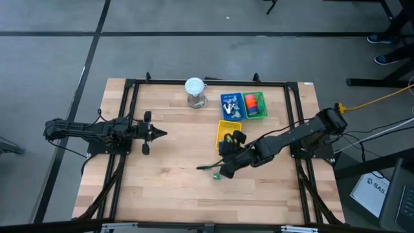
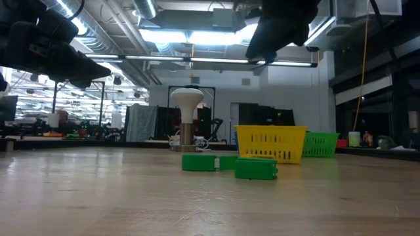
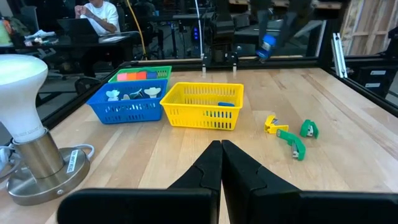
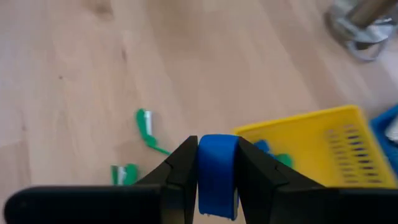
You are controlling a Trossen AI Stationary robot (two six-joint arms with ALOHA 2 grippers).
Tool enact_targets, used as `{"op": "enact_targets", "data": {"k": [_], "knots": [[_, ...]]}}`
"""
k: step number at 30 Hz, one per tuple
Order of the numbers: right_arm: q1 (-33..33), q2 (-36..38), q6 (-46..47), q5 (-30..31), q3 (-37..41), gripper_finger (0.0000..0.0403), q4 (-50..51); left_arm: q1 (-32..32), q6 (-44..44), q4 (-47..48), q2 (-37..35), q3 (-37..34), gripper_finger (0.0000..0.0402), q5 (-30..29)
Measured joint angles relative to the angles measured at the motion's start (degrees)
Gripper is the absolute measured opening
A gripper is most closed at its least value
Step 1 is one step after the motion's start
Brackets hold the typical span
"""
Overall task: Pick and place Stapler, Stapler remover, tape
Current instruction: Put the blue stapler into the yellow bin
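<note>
Right now the right hand (image 4: 217, 177) is hanging above the wooden surface (image 1: 174, 168), just beside the yellow basket (image 1: 226, 128), with its fingers clamped on a small blue stapler (image 4: 217, 174). Seen from the right wrist, the piece is a smooth, blocky bit of hard plastic sitting squarely between the dark pads, so it is probably light and stiff; a mid-body grip across its flat sides looks sound, though the glossy faces could slip if the squeeze loosens.

More slim pieces are lying on the surface close to the yellow basket on its open side: two green staplers (image 3: 297, 144) and a yellow stapler (image 3: 272, 124). These are narrow and likely easiest taken across the width.

Beyond the yellow basket, touching it, a blue basket (image 3: 127, 109) is holding grey metal staple removers (image 3: 132, 94), and a green basket (image 3: 138, 75) beside that is holding the orange and red tape (image 3: 134, 76). All three baskets are perforated plastic.

The left hand (image 3: 221, 165) is waiting well away from the yellow basket, fingers pressed together, empty.
</note>
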State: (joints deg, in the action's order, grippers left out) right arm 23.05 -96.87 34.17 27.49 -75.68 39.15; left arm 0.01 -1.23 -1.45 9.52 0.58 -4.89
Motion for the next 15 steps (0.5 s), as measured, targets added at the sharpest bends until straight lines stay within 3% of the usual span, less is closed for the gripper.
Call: {"op": "enact_targets", "data": {"k": [15], "knots": [[-5.6, 6.8, -3.2, 2.1, 0.0, 0.0090, 12.9, 0.0, 0.0, 0.0, 0.0, 0.0, 0.0001, 0.0]]}}
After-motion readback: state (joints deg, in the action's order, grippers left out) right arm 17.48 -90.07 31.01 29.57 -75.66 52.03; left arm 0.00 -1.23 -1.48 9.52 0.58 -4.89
